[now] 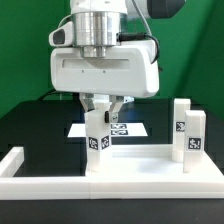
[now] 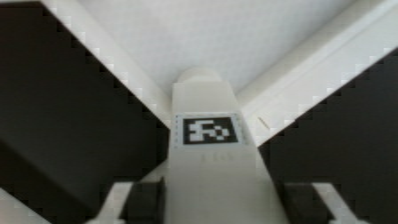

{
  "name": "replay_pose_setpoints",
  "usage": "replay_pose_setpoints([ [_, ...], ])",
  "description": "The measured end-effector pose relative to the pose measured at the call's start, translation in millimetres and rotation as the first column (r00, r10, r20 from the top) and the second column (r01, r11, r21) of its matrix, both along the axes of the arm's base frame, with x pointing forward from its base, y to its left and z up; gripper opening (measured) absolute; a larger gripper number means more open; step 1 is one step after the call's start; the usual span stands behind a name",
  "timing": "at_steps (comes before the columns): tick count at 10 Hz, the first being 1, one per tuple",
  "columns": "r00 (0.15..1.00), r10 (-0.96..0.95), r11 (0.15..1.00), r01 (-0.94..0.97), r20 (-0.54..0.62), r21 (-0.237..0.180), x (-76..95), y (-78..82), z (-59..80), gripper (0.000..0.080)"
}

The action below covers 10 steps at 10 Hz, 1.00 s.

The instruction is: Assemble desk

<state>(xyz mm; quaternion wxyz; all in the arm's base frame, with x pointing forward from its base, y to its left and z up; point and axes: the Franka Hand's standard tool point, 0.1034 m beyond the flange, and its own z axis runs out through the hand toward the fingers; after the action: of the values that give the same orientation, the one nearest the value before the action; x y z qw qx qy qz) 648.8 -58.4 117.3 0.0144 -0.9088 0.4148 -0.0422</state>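
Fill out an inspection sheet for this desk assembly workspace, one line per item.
Surface: black table, no spills seen.
Job's things: desk panel flat; one leg post upright between the fingers; two leg posts upright at the exterior view's right.
Clutter: border rail; marker board behind.
Grippers: gripper straddles the post, contact unclear.
Cables: nothing seen.
Surroundings: green backdrop.
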Motion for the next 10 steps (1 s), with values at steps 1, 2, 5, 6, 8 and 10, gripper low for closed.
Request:
replay_pose_setpoints([
  [1, 0.989, -0.144, 0.989, 0.145, -0.009, 0.013, 1.1, -0.3, -0.2, 0.029],
  [2, 0.945, -0.325, 0.945, 0.326, -0.027, 0.028, 1.5, 1.5, -0.8, 0.029],
  [5, 0.685, -0.726, 0.677, 0.728, -0.063, 0.109, 2.8, 6.2, -3.0, 0.029],
  [6, 0.573, -0.817, 0.561, 0.817, -0.071, 0.133, 2.7, 5.8, -3.2, 0.0291],
  [8, 0.552, -0.831, 0.539, 0.83, -0.071, 0.139, 1.9, 8.2, -3.5, 0.0292],
  [10, 0.565, -0.822, 0.553, 0.822, -0.069, 0.137, 1.5, 8.4, -4.6, 0.0519],
])
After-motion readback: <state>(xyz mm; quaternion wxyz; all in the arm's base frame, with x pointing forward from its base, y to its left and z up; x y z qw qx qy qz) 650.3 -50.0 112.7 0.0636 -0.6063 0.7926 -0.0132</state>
